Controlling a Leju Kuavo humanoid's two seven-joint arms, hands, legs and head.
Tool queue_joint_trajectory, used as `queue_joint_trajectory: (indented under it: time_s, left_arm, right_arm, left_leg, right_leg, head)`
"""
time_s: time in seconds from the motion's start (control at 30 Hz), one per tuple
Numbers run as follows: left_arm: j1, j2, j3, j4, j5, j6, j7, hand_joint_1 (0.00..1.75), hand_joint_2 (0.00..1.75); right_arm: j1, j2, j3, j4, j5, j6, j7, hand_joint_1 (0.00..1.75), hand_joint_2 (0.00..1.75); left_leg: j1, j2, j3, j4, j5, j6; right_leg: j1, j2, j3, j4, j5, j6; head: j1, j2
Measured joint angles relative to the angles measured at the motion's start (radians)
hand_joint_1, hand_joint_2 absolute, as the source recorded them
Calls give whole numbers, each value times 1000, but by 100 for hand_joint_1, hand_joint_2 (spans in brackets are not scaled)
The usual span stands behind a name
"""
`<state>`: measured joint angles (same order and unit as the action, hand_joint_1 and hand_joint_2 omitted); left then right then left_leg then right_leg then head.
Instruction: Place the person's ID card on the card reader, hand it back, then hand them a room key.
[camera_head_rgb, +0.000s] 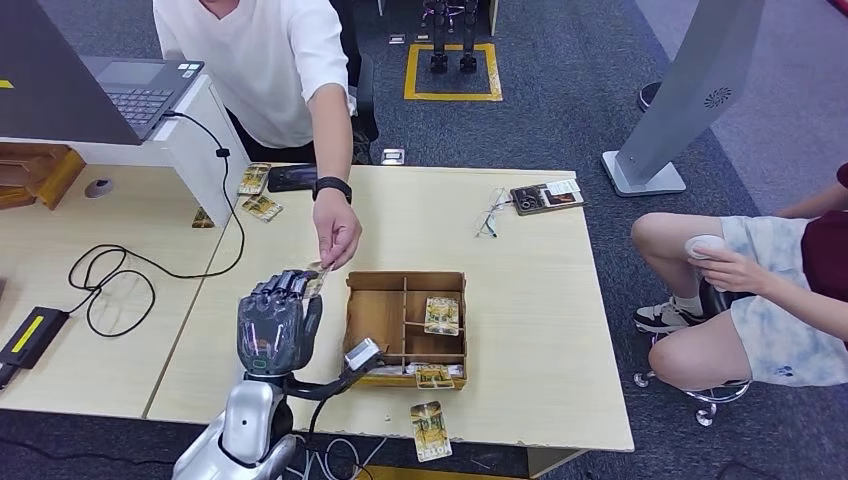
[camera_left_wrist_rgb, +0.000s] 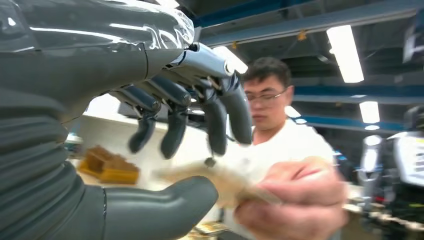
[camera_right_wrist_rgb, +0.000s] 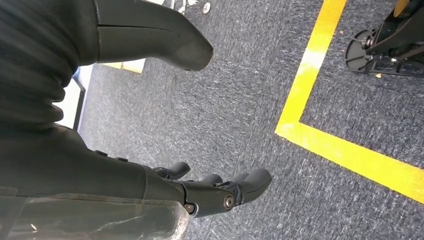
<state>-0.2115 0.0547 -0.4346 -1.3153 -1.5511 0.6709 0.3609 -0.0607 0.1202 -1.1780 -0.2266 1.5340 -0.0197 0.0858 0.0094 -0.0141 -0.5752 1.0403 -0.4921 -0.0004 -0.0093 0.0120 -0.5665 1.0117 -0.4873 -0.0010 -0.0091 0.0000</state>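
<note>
My left hand (camera_head_rgb: 277, 322) is raised over the table's front, palm down, just left of the wooden tray (camera_head_rgb: 372, 312). A person across the table reaches in, and their hand (camera_head_rgb: 337, 238) pinches a pale card (camera_head_rgb: 315, 280) at my fingertips. In the left wrist view the card (camera_left_wrist_rgb: 220, 177) lies over my thumb (camera_left_wrist_rgb: 160, 210) while my fingers (camera_left_wrist_rgb: 216, 125) hang above it with a gap; the person's hand (camera_left_wrist_rgb: 295, 200) still holds it. My right hand (camera_right_wrist_rgb: 125, 170) hangs over the carpet, fingers apart and empty. A flat black device (camera_head_rgb: 292, 177) lies at the table's far edge.
The tray holds patterned cards (camera_head_rgb: 441, 314); another card (camera_head_rgb: 430, 430) lies near the front edge. More cards (camera_head_rgb: 255, 190), glasses (camera_head_rgb: 492, 212) and a small box (camera_head_rgb: 546, 196) sit at the back. A laptop (camera_head_rgb: 140, 90) and cables (camera_head_rgb: 120, 275) are left. A seated person (camera_head_rgb: 760, 290) is at the right.
</note>
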Motion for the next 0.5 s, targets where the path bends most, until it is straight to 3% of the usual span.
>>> queue_joint_trajectory:
  time_s: [0.23, 0.5]
  left_arm:
    - [47, -78, 124, -81, 4, 0, -153, 0, 175]
    - [76, -144, 232, -143, 46, 0, -272, 0, 175]
  right_arm:
    - [3, 0, 0, 0, 1, -5, 0, 0, 175]
    - [3, 0, 0, 0, 1, -8, 0, 0, 175]
  left_leg:
    - [0, 0, 0, 0, 0, 0]
    - [0, 0, 0, 0, 0, 0]
  right_leg:
    - [0, 0, 0, 0, 0, 0]
    - [0, 0, 0, 0, 0, 0]
  head:
    - [0, 0]
    - [0, 0]
